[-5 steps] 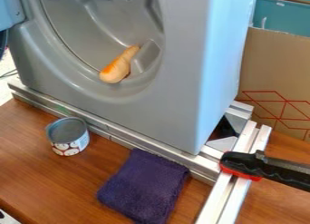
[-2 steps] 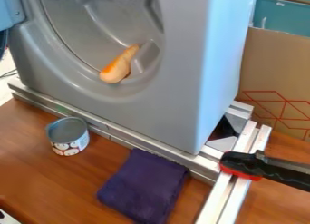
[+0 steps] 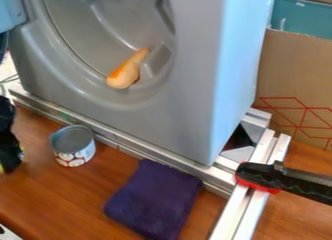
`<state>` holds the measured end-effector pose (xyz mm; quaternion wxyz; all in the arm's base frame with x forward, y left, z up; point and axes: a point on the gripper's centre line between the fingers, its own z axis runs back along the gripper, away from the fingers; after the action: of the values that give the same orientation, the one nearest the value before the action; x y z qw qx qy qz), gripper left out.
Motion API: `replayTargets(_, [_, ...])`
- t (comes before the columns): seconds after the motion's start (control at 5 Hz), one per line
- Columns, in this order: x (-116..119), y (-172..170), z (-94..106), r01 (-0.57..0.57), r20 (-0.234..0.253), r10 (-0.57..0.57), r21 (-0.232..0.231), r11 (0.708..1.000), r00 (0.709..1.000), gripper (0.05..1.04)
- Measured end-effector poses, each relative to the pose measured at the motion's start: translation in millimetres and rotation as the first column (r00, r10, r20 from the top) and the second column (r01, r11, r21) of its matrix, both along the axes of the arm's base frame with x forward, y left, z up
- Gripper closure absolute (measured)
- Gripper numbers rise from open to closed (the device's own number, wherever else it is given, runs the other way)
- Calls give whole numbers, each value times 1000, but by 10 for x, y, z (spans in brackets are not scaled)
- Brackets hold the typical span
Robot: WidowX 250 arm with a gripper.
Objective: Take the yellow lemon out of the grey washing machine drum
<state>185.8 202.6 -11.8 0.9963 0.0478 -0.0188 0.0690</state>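
The black gripper (image 3: 9, 149) is partly in view at the left edge, over the wooden table and a short way left of the can. Nearest to it is the open, empty-looking tin can (image 3: 73, 145), upright, with a patterned white label. A folded purple cloth (image 3: 154, 199) lies flat on the table, right of the can and in front of the metal rail. Inside the round opening of the grey washer-like machine (image 3: 191, 112), an orange and tan elongated object (image 3: 127, 70) rests on the lower lip, tilted up to the right.
Metal rails (image 3: 117, 141) run under the machine's front, and another pair (image 3: 250, 207) extends toward the lower right. A black and red clamp (image 3: 262, 177) sits across those. Behind on the right stand a cardboard box (image 3: 295, 71) and a teal bin (image 3: 305, 18). A light blue door (image 3: 9, 13) is at upper left.
The gripper has come into view at the left edge, beside the can. The can, the cloth and the orange object have stayed where they were.
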Motion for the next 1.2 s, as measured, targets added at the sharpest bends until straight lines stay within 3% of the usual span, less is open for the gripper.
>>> replayTargets(0.6, [105,-49,-160,3,-18,-2,47,999,1000,294])
replayTargets(0.8, [107,-54,-157,-13,-18,14,41,999,1000,245])
replayTargets(1.0, [34,-130,-138,-33,-37,34,12,999,999,74])
replayTargets(1.2, [69,-112,104,-52,25,51,40,998,998,78])
